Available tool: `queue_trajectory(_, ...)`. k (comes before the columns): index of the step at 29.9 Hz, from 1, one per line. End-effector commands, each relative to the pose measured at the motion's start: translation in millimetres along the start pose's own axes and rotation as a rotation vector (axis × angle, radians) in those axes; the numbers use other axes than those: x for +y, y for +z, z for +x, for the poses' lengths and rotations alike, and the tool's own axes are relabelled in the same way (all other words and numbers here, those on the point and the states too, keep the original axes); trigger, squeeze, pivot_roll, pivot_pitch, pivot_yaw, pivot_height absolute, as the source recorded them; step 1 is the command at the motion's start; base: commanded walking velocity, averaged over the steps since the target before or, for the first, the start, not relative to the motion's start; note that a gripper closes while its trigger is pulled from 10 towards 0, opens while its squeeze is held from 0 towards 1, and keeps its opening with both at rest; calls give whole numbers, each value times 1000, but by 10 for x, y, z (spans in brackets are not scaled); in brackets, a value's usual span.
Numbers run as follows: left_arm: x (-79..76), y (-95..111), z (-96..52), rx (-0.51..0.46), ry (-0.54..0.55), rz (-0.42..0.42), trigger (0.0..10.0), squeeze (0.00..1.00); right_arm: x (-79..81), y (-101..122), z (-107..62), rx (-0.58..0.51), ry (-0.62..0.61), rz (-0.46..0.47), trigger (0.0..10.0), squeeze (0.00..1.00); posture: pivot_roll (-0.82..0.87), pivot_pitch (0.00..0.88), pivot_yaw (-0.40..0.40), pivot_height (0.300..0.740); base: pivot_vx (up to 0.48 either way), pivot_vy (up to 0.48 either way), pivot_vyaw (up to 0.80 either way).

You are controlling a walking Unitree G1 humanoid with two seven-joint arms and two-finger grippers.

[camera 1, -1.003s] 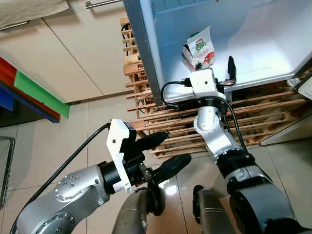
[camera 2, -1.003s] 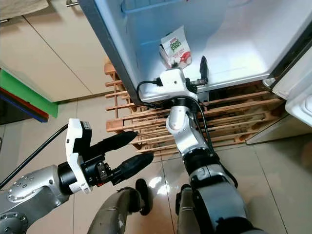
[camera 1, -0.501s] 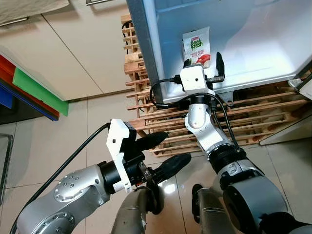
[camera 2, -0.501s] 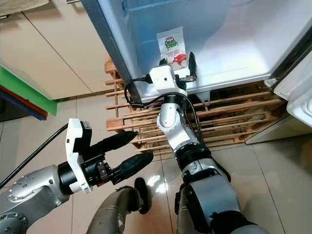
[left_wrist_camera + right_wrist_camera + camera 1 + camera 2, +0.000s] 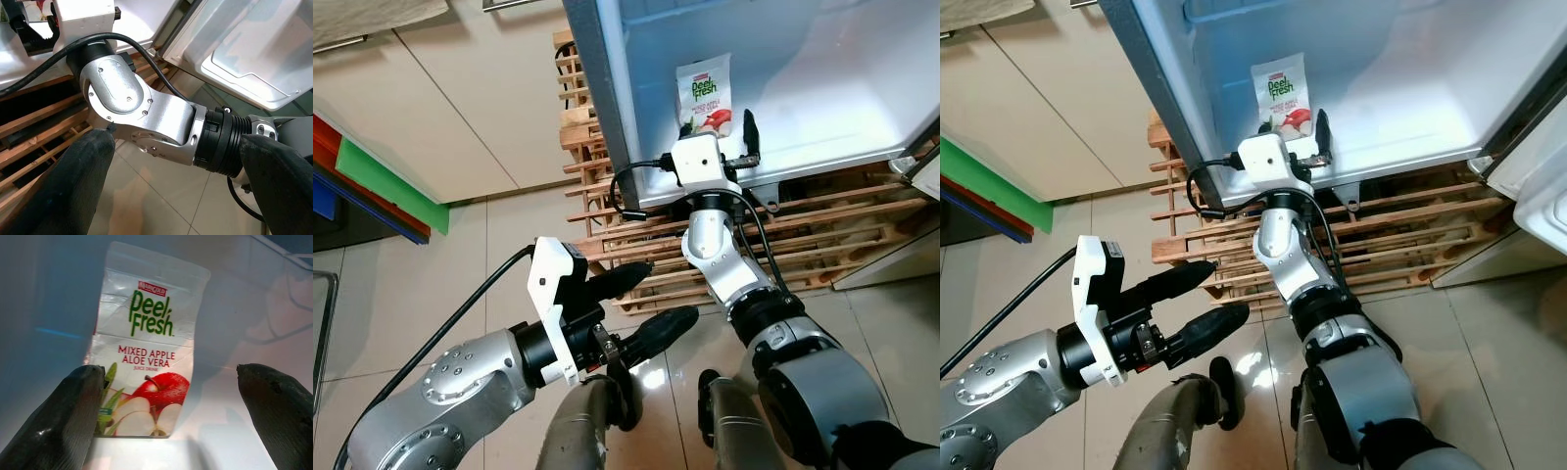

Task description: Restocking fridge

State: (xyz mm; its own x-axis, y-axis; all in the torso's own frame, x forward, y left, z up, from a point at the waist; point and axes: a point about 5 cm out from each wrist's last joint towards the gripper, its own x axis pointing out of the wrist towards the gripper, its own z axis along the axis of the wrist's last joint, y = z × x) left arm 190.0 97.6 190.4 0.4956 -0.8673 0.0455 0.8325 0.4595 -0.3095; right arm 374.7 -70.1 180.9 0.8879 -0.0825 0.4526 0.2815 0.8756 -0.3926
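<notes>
A white Peel Fresh juice carton (image 5: 703,93) with a red apple picture stands upright on the fridge's white floor (image 5: 842,108), close to the left wall. My right gripper (image 5: 720,129) reaches into the fridge just in front of the carton and is open. In the right wrist view the carton (image 5: 146,352) stands between the two fingers, nearer one finger (image 5: 73,421), whose tip overlaps its lower corner; the other finger (image 5: 279,411) is well apart from it. My left gripper (image 5: 673,292) hangs open and empty over the tiled floor, low in front of me.
The fridge rests on a wooden pallet (image 5: 842,230). Its grey side wall (image 5: 602,98) rises at the left, with beige cabinet doors (image 5: 460,108) beyond. The fridge door's edge (image 5: 925,166) juts in at the right. Coloured boards (image 5: 382,181) lean at the far left.
The carton, tilted a second ago, now stands upright. My right gripper has swung left to line up in front of it. The left arm has not moved.
</notes>
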Motion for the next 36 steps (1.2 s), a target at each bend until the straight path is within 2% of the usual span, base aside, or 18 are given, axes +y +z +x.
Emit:
queue_trajectory(1, 10, -17, -27, 8, 9, 0, 10000, 0, 83, 53, -28, -6, 10, 29, 10000, 0, 85, 349, 136, 740, 0, 0, 0)
queue_trajectory(12, 20, -3, -7, -3, 11, -1, 10000, 0, 32, 34, -1, -7, -4, 28, 10000, 0, 74, 347, 133, 740, 0, 0, 0)
queue_trajectory(23, 16, 20, 11, -12, 11, 4, 10000, 0, 62, 61, 7, -11, 5, 29, 10000, 0, 88, 351, 132, 740, 0, 0, 0)
queue_trajectory(28, 36, -7, 28, -10, 14, -3, 10000, 0, -5, 57, 32, -25, -12, 31, 10000, 0, 71, 338, 123, 740, 0, 0, 0)
queue_trajectory(30, 68, -11, 59, -16, 18, 6, 10000, 0, -55, 82, 46, -44, -29, 55, 10000, 0, 60, 317, 113, 740, 0, 0, 0)
queue_trajectory(31, 98, 9, 93, -30, 17, 27, 10000, 0, -113, 139, 56, -83, -31, 89, 10000, 0, 47, 296, 106, 740, 0, 0, 0)
queue_trajectory(33, 95, 44, 137, -45, -11, 83, 10000, 0, -162, 162, 48, -99, -16, 132, 10000, 0, 27, 273, 95, 740, 0, 0, 0)
queue_trajectory(34, 95, 44, 137, -45, -11, 83, 10000, 0, -162, 162, 48, -99, -16, 132, 10000, 0, 27, 273, 95, 740, 0, 0, 0)
queue_trajectory(35, 132, 52, 215, -52, -5, 102, 10000, 0, -230, 98, -36, -34, 13, 242, 10000, 0, -1, 238, 86, 740, 0, 0, 0)
queue_trajectory(36, 170, 56, 251, -57, 20, 115, 10000, 0, -278, 46, -110, 10, 30, 290, 10000, 0, -23, 216, 80, 740, 0, 0, 0)
